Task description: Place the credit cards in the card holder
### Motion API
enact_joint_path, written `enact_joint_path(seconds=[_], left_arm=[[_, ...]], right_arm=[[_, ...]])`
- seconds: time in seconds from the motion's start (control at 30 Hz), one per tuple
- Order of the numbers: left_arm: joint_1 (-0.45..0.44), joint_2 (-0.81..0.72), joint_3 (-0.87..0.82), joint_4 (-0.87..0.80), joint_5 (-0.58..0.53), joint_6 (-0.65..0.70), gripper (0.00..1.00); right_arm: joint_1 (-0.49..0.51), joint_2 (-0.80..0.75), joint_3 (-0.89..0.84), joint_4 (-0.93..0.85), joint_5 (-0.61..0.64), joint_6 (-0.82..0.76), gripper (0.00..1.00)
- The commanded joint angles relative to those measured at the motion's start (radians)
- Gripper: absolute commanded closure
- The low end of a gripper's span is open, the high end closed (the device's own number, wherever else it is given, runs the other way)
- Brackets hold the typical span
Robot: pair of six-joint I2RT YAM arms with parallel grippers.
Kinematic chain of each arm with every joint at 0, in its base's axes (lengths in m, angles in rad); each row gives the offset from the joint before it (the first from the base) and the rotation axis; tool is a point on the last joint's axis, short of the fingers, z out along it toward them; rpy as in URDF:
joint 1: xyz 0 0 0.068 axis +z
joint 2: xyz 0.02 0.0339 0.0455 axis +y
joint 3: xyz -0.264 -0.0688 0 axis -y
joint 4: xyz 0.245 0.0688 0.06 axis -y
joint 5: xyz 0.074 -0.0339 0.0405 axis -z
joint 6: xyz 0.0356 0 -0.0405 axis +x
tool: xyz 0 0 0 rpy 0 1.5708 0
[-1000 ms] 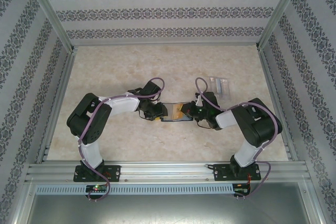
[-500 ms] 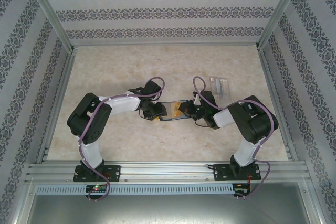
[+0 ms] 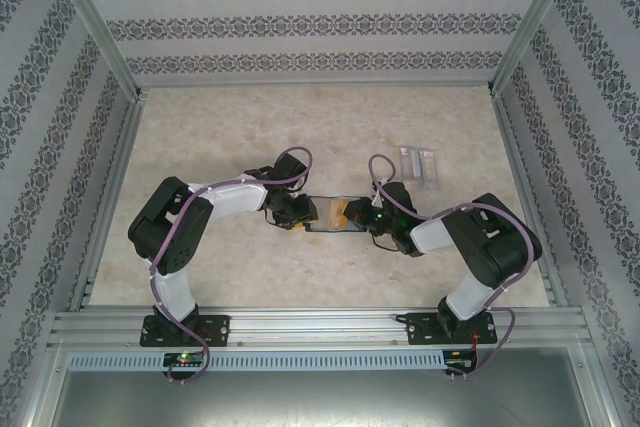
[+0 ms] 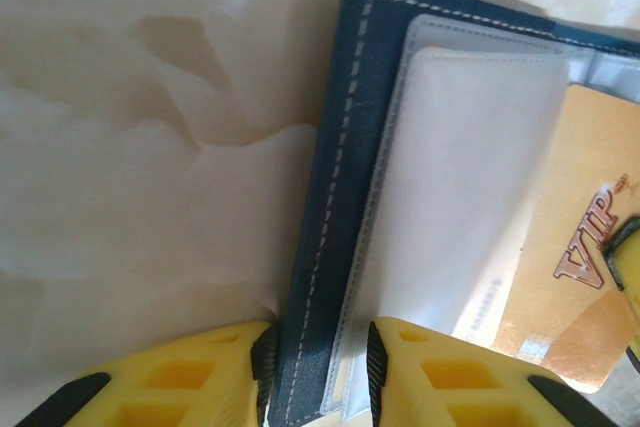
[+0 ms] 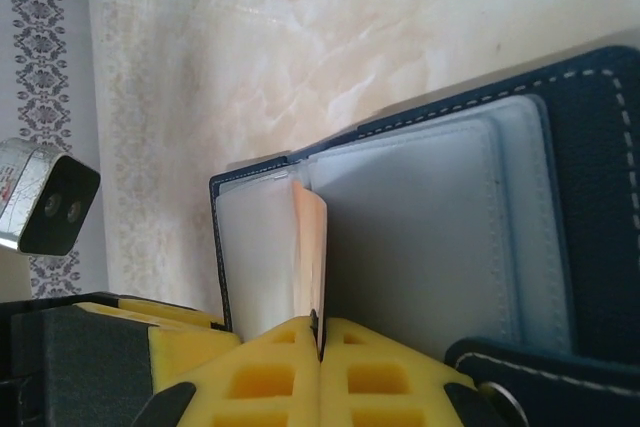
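Note:
The dark navy card holder point(image 3: 326, 219) lies open on the table between the two grippers. My left gripper point(image 4: 320, 372) is closing on the card holder's point(image 4: 345, 127) stitched left edge and the clear sleeve beside it. An orange-yellow credit card point(image 4: 570, 277) marked VIP lies over the pale sleeves. My right gripper point(image 5: 320, 339) is shut on that credit card point(image 5: 311, 247), which stands on edge among the grey-blue sleeves of the card holder point(image 5: 600, 167). From above, the left gripper point(image 3: 300, 213) and right gripper point(image 3: 364, 215) face each other across the credit card point(image 3: 342, 212).
A clear plastic box point(image 3: 418, 162) sits on the table behind the right arm. Metal frame posts and patterned walls enclose the pale marbled tabletop point(image 3: 230, 137). The snap tab point(image 5: 500, 397) lies by my right fingers.
The right arm's elbow has swung out to the right and its wrist has shifted a little, still gripping the card at the holder. The left arm has stayed put.

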Motion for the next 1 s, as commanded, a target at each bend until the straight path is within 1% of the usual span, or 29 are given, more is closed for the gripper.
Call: enact_joint_path(seconds=[0.0,0.1,0.23,0.27,0.33,0.4,0.6,0.77,0.83,0.97], left_arm=[[0.036,0.053,-0.041,-0.071,-0.118,-0.011,0.65],[0.036,0.055,-0.043,-0.067,-0.114,-0.014,0.65],[0.036,0.063,-0.042,-0.064,-0.103,-0.013,0.65],[0.036,0.065,-0.043,-0.062,-0.102,-0.012,0.67],[0.035,0.067,-0.045,-0.055,-0.093,-0.012,0.76],[0.035,0.069,-0.042,-0.055,-0.091,-0.011,0.80],[0.036,0.070,-0.027,-0.094,-0.117,0.006,0.80],[0.045,0.067,-0.022,-0.122,-0.141,0.015,0.80],[0.051,0.059,-0.021,-0.142,-0.158,0.023,0.80],[0.061,0.047,-0.014,-0.180,-0.185,0.047,0.80]], right_arm=[[0.007,-0.048,-0.031,-0.062,0.077,-0.013,1.00],[0.009,-0.049,-0.015,-0.087,0.053,-0.024,1.00],[0.015,0.025,0.005,-0.029,-0.019,0.004,1.00],[0.016,0.042,0.008,-0.010,-0.028,0.014,1.00],[0.018,0.077,0.007,0.030,-0.041,0.036,1.00],[0.020,0.099,0.009,0.079,-0.062,0.045,1.00],[0.021,0.104,0.024,0.094,-0.098,0.041,1.00],[0.017,0.103,0.026,0.097,-0.122,0.008,1.00],[0.011,0.107,0.030,0.109,-0.149,-0.004,1.00],[0.002,0.142,0.085,0.115,-0.256,-0.057,1.00]])
